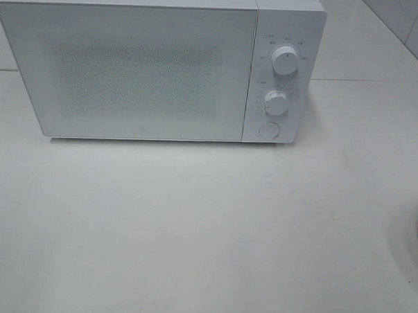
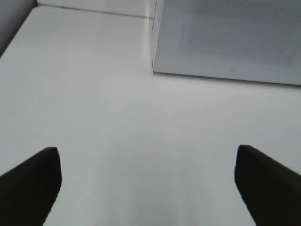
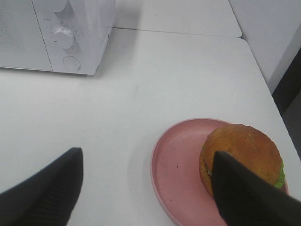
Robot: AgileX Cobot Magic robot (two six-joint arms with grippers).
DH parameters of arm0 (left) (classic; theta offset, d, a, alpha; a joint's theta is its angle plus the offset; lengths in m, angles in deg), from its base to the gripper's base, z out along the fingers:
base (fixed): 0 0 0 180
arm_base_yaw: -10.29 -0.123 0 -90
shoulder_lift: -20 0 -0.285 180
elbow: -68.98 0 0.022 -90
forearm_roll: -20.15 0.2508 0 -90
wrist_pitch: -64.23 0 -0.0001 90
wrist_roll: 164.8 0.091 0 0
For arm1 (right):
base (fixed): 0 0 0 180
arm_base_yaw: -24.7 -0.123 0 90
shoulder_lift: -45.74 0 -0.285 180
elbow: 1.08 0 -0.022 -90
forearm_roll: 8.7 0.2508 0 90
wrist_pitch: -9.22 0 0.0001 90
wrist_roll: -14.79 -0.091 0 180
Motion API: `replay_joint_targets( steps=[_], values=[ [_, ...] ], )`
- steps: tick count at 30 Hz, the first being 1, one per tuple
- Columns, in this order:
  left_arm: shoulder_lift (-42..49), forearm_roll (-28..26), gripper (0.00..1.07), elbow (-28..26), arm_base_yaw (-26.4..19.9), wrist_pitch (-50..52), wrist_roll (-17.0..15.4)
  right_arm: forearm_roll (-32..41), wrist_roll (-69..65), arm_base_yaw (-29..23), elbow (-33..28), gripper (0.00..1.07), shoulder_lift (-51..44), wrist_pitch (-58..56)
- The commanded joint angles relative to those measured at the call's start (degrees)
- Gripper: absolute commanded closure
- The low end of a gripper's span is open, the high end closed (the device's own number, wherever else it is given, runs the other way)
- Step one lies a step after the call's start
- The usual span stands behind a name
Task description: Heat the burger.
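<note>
Two grippers were observed, one on each arm, and neither was visible from the high camera. The right gripper was found with its two dark fingers spread wide apart and nothing between them; it was held above the table, with one finger overlapping the near side of the burger in the wrist view. The left gripper was likewise found spread wide and empty, held over bare table surface. One burger was recorded, with a golden-brown domed bun and a trace of green at its lower edge; it was seated on one round pink plate, towards the plate's side away from the microwave. A sliver of that plate was seen at the right edge of the high view. Farther back, one white microwave was noted standing on the table, well apart from the plate, with its door shut. Two round dials and one round button were counted on its panel.
</note>
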Motion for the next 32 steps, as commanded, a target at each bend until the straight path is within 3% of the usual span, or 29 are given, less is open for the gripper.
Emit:
replay_joint_targets(
  steps=[1, 32],
  values=[
    [2.3, 0.2, 0.15, 0.2, -0.2, -0.1, -0.3, 0.1, 0.4, 0.3, 0.1, 0.36, -1.4, 0.9],
    [1.9, 1.3, 0.15, 0.2, -0.2, -0.1, -0.3, 0.1, 0.3, 0.3, 0.1, 0.36, -1.4, 0.9]
  ],
)
